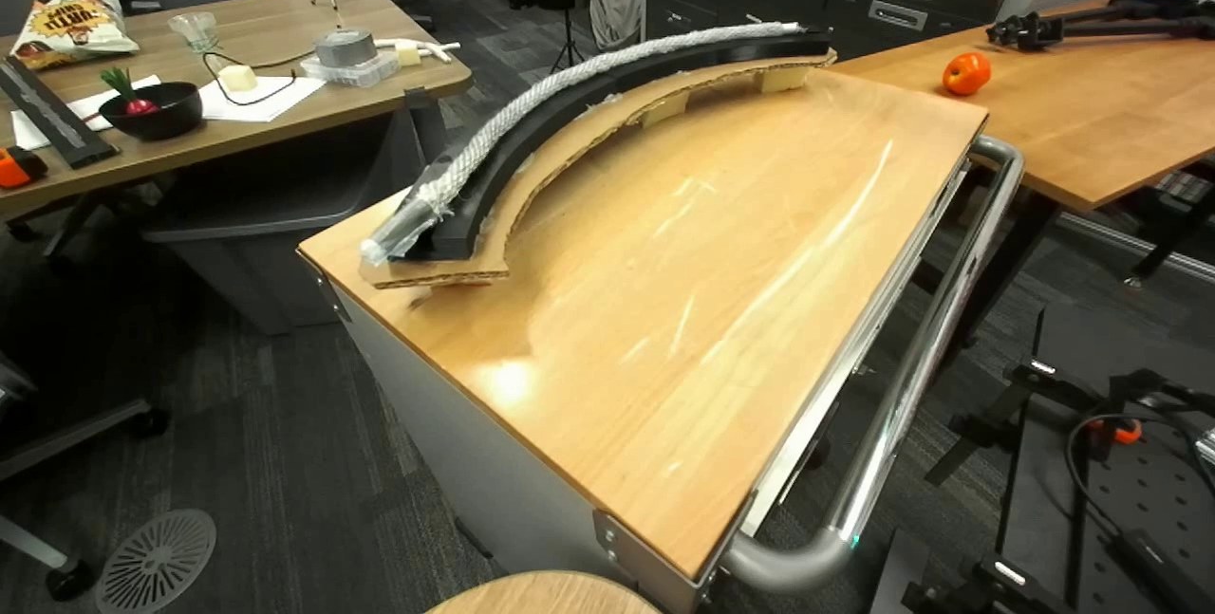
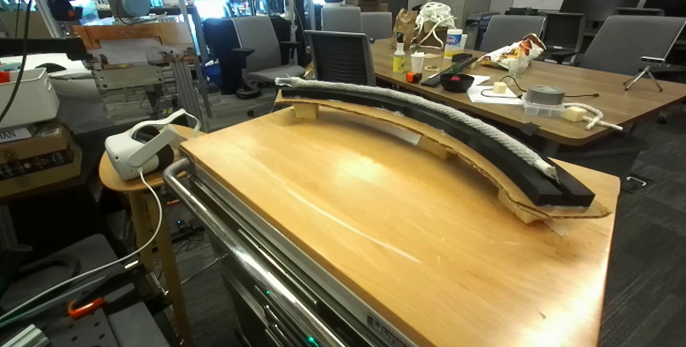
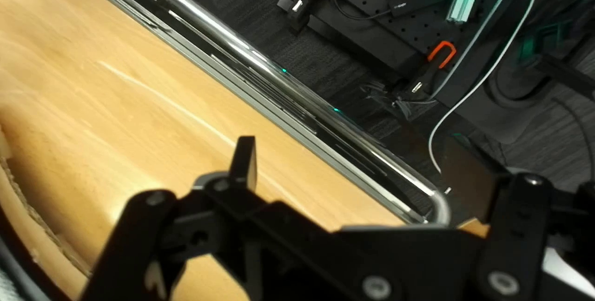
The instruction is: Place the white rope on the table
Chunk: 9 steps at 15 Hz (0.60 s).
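Note:
The white rope (image 1: 570, 76) lies along the top of a dark curved track (image 1: 465, 227), bent into the same arc, in both exterior views (image 2: 482, 126). The track rests on a cardboard strip (image 2: 471, 162) raised on small blocks over the wooden table (image 1: 759, 234). The table also shows in an exterior view (image 2: 343, 181) and in the wrist view (image 3: 116, 119). A sliver of rope shows at the wrist view's lower left corner (image 3: 5, 289). My gripper (image 3: 358, 166) is open and empty, above the table's rail side, away from the rope. One exterior view shows its fingers at the top left edge.
A metal rail (image 1: 902, 424) runs along one table edge. A stool (image 2: 115, 175) with a white headset (image 2: 128, 151) stands beside the table. A cluttered desk (image 1: 380, 111) stands beyond the track. A tomato-like orange object (image 1: 966, 73) lies on another table.

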Motion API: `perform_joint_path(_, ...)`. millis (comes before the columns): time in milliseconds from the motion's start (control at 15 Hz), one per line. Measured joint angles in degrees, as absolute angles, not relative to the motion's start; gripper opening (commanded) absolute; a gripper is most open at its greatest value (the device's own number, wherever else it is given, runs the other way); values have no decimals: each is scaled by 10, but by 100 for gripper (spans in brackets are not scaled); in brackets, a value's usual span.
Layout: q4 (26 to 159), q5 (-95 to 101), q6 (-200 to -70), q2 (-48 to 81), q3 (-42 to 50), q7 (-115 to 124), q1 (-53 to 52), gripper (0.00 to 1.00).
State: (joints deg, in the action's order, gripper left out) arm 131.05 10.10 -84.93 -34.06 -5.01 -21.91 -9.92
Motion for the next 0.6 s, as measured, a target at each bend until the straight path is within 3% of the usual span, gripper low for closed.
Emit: perform_joint_path(600,1270,56,-852,-296,-64,-269,-149,100)
